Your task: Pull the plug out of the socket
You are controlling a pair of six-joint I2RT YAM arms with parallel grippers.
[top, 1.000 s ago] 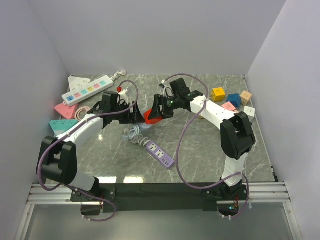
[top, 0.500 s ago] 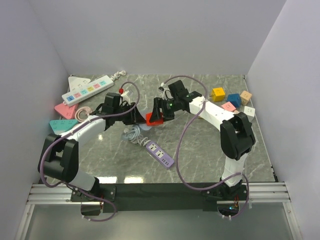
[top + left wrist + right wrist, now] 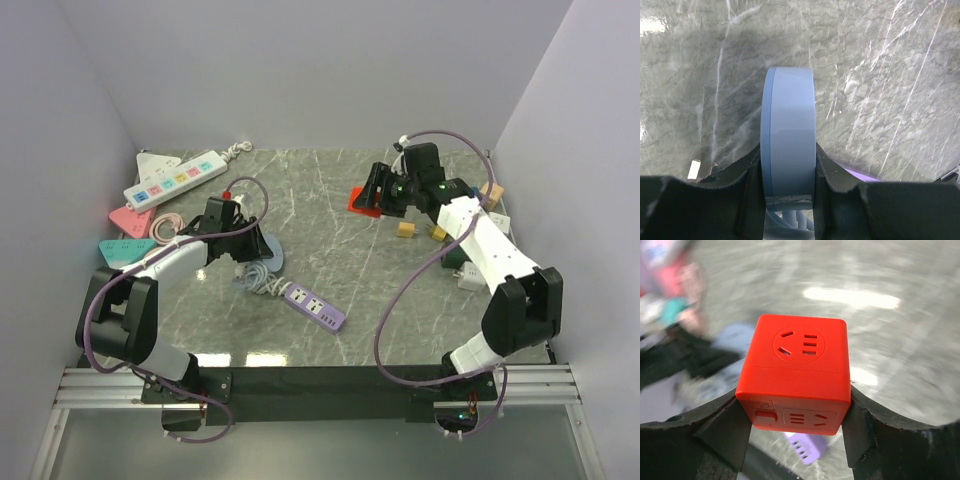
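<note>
We count 2 arms, 1 blue plug (image 3: 266,248), 1 red socket cube (image 3: 361,201) and 1 lilac power strip (image 3: 316,306). At the far left lie 4 more strips: 1 white strip with coloured buttons (image 3: 175,178), 1 plain white strip, 1 pink strip (image 3: 129,218) and 1 teal strip (image 3: 120,250). The small cubes (image 3: 405,230) on the right are partly hidden by the arm, so we give no count.

The left gripper (image 3: 246,243) is clamped on the blue plug, left of centre. The right gripper (image 3: 373,197) grasps the red socket cube, far and right of centre, well apart from the plug. The lilac power strip lies flat on the table (image 3: 330,250), near the middle, its braided cord (image 3: 262,281) coiled between it and the plug.

Only the top view shows that spacing. The left wrist view shows the plug edge-on with both fingers pressed to its 2 flat sides. The right wrist view shows outlet holes on 2 faces of the cube, with the lilac strip blurred beneath.
</note>
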